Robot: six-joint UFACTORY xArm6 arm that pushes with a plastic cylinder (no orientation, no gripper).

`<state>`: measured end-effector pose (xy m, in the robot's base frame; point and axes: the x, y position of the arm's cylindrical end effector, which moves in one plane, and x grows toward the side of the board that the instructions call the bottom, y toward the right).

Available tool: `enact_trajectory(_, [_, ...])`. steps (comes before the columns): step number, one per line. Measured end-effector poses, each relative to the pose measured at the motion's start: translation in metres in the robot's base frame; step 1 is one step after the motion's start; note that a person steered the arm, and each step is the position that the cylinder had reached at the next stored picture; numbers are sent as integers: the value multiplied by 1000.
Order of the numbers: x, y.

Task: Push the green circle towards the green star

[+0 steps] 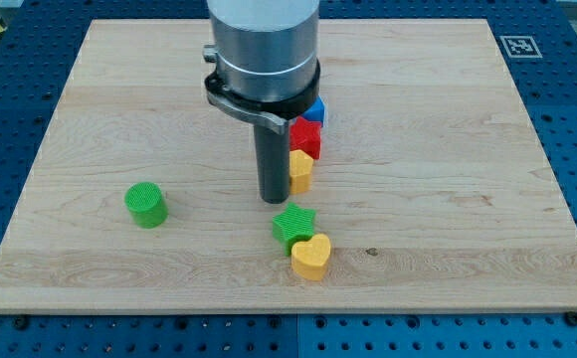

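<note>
The green circle (146, 205) is a short green cylinder at the view's left on the wooden board. The green star (293, 225) lies near the board's middle bottom, touching a yellow heart (310, 257) just below and right of it. My tip (273, 198) is the lower end of the dark rod, standing just above and left of the green star and far to the right of the green circle. It touches neither green block.
Right of the rod, a yellow block (300, 171), a red block (305, 137) and a blue block (314, 109) stand in a close column. The arm's grey body (263, 45) hides the board's top middle. The wooden board (448, 149) ends at a blue perforated table.
</note>
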<state>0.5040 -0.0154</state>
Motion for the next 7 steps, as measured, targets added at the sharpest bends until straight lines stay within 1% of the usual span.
enact_trajectory(2, [0, -5])
enact_trajectory(3, [0, -45])
enact_trajectory(4, [0, -102])
enact_trajectory(5, [-22, -131])
enact_trajectory(6, [-52, -143])
enact_trajectory(7, [-50, -190])
